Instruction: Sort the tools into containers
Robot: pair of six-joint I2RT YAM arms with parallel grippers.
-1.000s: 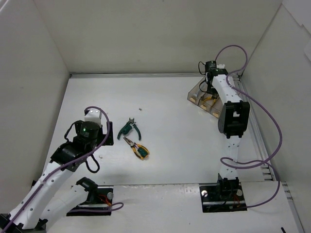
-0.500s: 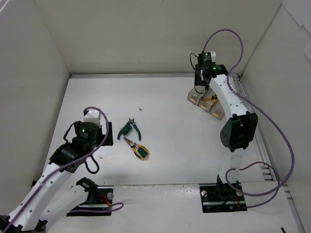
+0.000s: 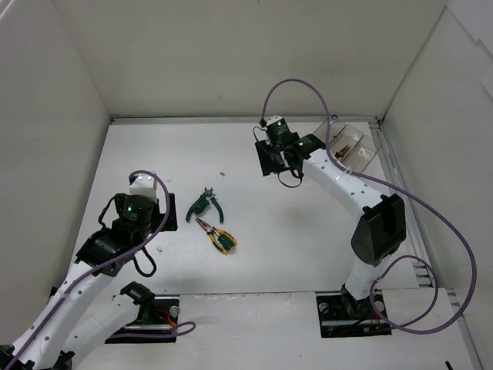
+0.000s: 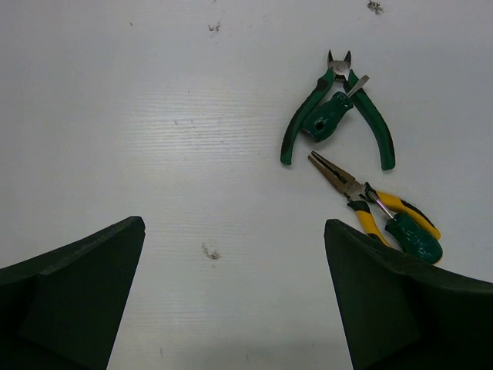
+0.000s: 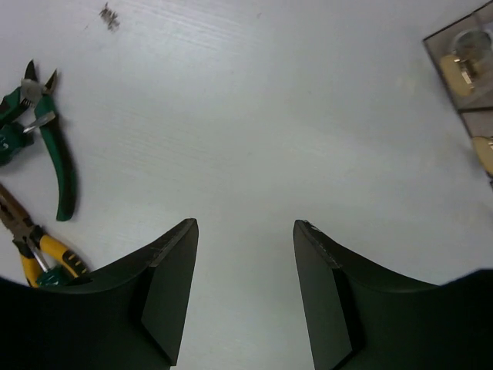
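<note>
While the green-handled pliers [image 4: 327, 119] and yellow-handled pliers [image 4: 400, 206] lay side by side, well apart from the tray [image 3: 362, 150], the left gripper [image 4: 234, 225] hung wide and the right gripper [image 5: 245, 225] half-open, both empty, so the next pick seemingly called for straddling one tool.

The place reads as a robotics lab test cell, not a home or a shop. A plain white table [image 3: 308, 223] is boxed in by bare white panels [image 3: 231, 54]. A left arm [image 3: 85, 285] and a right arm [image 3: 347, 181], both white robot arms, are bolted at its near edge, trailing purple cables [image 3: 454, 231]. On the table lie green-handled pliers [image 3: 205, 204], yellow-handled pliers [image 3: 219, 237] and a clear plastic tray [image 3: 356, 150].
</note>
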